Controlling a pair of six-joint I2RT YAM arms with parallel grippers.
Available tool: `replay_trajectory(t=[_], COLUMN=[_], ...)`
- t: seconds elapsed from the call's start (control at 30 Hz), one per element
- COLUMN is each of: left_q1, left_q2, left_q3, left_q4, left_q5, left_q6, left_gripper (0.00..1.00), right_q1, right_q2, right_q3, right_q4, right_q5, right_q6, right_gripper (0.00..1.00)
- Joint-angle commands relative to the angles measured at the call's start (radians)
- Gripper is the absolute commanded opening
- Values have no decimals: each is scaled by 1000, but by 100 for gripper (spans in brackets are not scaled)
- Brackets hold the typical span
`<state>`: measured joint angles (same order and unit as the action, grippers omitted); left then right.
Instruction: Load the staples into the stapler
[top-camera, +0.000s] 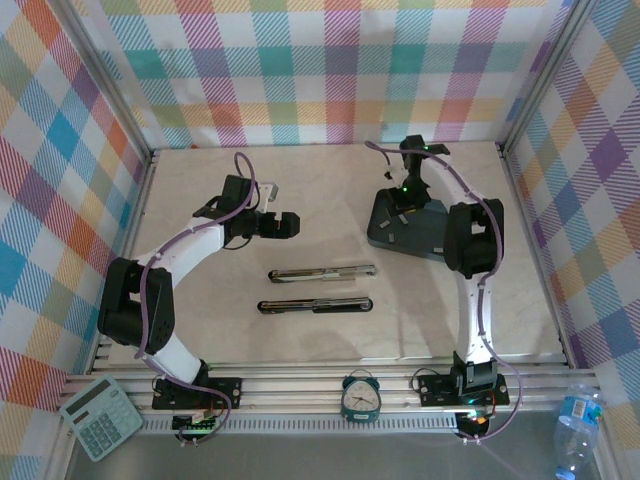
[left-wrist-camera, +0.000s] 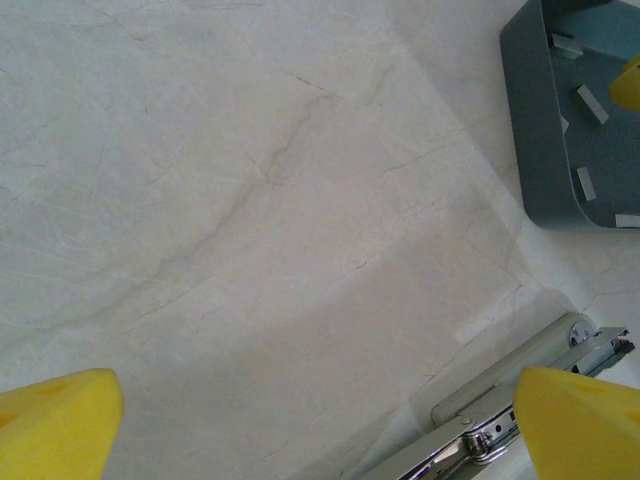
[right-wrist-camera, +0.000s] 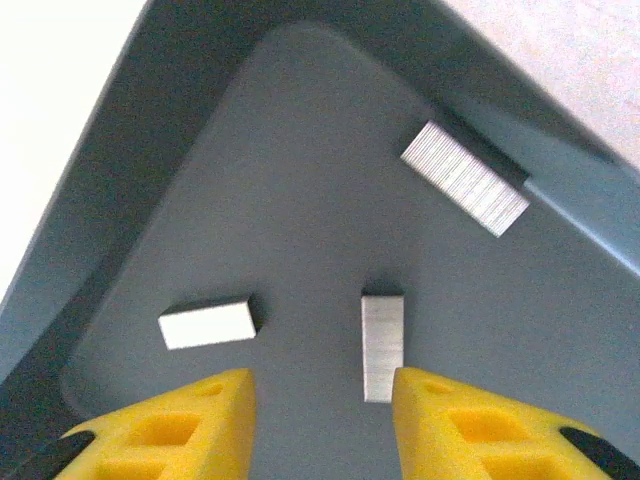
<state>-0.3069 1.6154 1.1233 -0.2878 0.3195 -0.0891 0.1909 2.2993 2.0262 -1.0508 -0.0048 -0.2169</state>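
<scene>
Yellow-fingered right gripper (right-wrist-camera: 320, 388) hangs low inside the dark grey tray (right-wrist-camera: 120, 200), jaws partly apart, nothing between them. The staples lie loose on the tray floor as short silvery strips. Nearest strip (right-wrist-camera: 382, 345) sits just ahead of the gripper, inside the gap but hard against the right-hand finger; cannot tell if it touches. Its long axis runs straight away from the gripper, parallel to the fingers, so the jaws would close across its narrow width. Judgement: a small sideways shift to centre it, then descend and close. Second strip (right-wrist-camera: 208, 323) lies crosswise ahead of the other finger, and could be nudged on the way down. Third strip (right-wrist-camera: 465, 178) is farther off, slanted against the tray wall. Right arm is plainly the nearer to the staples. Left gripper (left-wrist-camera: 318, 425) is spread wide, holding nothing, over bare bench (left-wrist-camera: 250, 200), with one end of an opened stapler (left-wrist-camera: 470, 440) beside it. Two staplers (top-camera: 322, 272) lie flat and parallel mid-bench, the nearer one's end close to the tray.
</scene>
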Motion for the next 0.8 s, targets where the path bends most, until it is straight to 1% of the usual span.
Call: replay_trajectory(t=[0.0,0.3,0.53,0.63,0.77], left_q1=[-6,-6,-6,-6,-6], left_q2=[4,15,18,18,21], left_q3=[28,33,35,35,34], left_q4=[-23,-26,-28,-28,-28], left_q5=[-2,1,1,0,0], left_q6=[-10,-10,-9,-8,-9], left_gripper=[100,100,100,100,100], right_q1=[0,-1,0,-1,-2], right_q2=[38,93,114,122,131], right_q3=[57,87,89,88,89], right_q4=[-32,-33,-26,-26,-22], right_q5=[25,55,46,42,40], right_q6=[13,9,7,7,5], right_gripper=[39,37,34,30,31])
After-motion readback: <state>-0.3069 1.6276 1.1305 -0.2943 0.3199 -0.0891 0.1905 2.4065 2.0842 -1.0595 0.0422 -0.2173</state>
